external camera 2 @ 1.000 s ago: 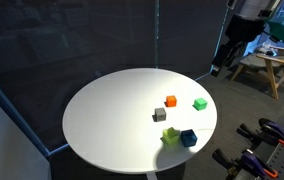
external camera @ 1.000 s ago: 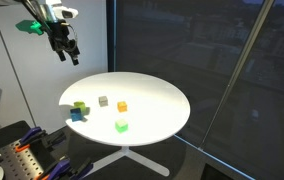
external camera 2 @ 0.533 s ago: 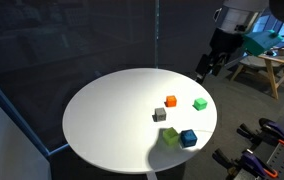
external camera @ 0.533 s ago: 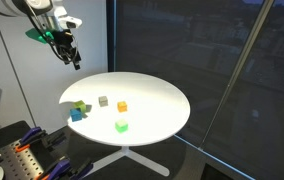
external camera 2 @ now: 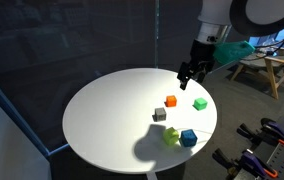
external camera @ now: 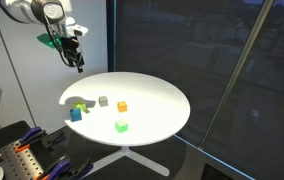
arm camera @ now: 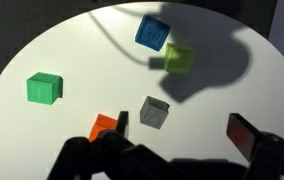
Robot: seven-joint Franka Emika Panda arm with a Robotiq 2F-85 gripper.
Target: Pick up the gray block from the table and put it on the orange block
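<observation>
The gripper (external camera 2: 187,82) is hovering above the table (external camera 2: 102,110), jaws spread wide; the gray block (arm camera: 154,112) is sitting just beside the orange block (arm camera: 104,126).

In the wrist view the orange block (arm camera: 100,123) is partly hidden. The dark, blurred fingers (arm camera: 107,155) cover its lower right part, and their own bases run off the bottom edge. The tabletop (arm camera: 42,50) is cut off there at the bottom and right edges. In an exterior view the gripper (external camera: 79,63) is too small to tell its fingers apart. The yellow-green cube (external camera: 82,105) lies in shadow, seemingly partly behind the blue cube (external camera: 76,115). The arm (external camera: 17,10) runs out of frame at the top in both exterior views.
</observation>
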